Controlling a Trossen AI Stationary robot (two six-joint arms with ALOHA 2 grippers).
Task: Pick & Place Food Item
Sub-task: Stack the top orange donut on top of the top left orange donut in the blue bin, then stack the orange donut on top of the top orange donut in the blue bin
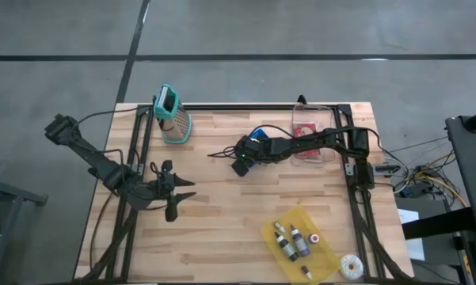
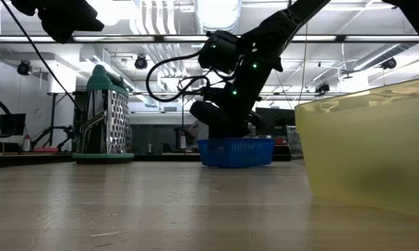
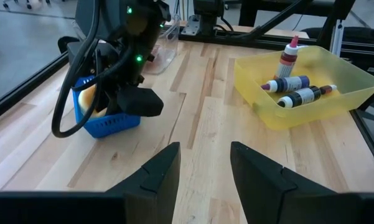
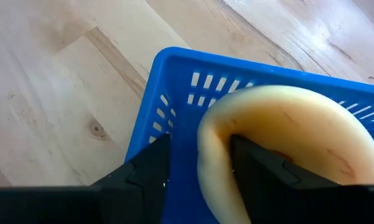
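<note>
Bench (image 1: 222, 229) order: right arm reaches flat across from the far right rail, wrist tipped down over the blue basket (image 3: 106, 121), likely the drop spot. Pale curved food item (image 4: 286, 134) sits inside the basket, right claw (image 4: 199, 165) partly spread with fingers either side of its end, so release looks underway. Left claw (image 3: 204, 168) idles raised at bench's left, fingers apart, empty.

Around the blue basket (image 1: 257, 136), bare table (image 1: 222, 229) lies open toward the left arm. The right gripper (image 1: 243, 162) and its arm block it from above; a clear container (image 1: 311, 131) stands just beside it, a grater (image 1: 173, 115) farther off.
</note>
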